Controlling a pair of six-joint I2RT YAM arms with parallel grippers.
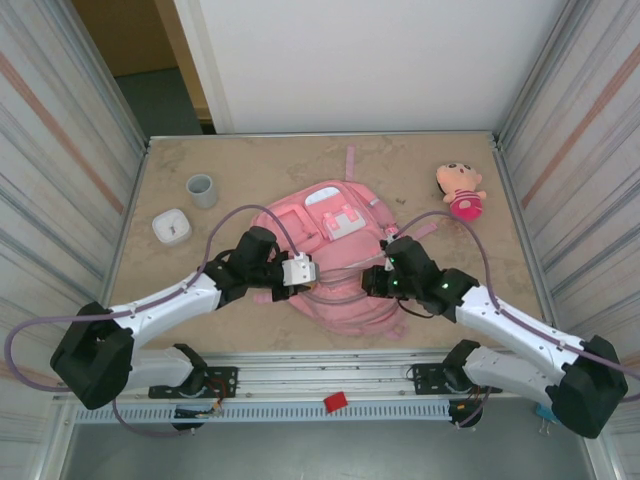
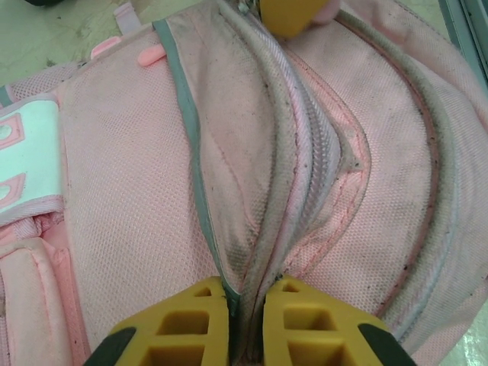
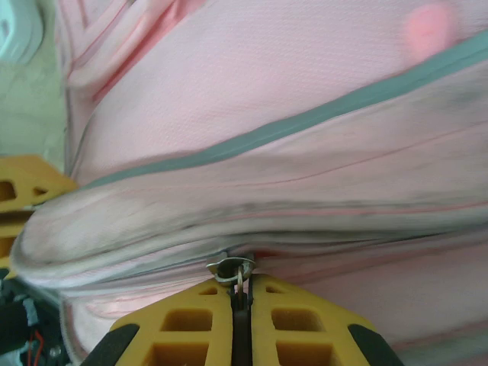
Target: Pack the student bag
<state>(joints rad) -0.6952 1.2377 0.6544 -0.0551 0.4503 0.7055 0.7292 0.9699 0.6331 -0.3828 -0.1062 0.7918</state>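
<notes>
Top external, left gripper [image 1: 316,274] pinching student bag [image 1: 345,310], right gripper [image 1: 368,280] pinching zip pull [image 3: 232,268], doll [image 1: 461,190], cup [image 1: 201,190]

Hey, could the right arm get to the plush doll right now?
Probably, but not right away. The right gripper is shut on the zipper pull of the student bag, so it must let go first. The plush doll lies on bare table beyond it, nothing between.

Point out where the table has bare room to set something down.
Bare: the far strip of table between grey cup and plush doll, and the right side between student bag and wall. Crowded: the centre, where left pincer and right pincer pinch the bag, and the left around cup and white box.
</notes>
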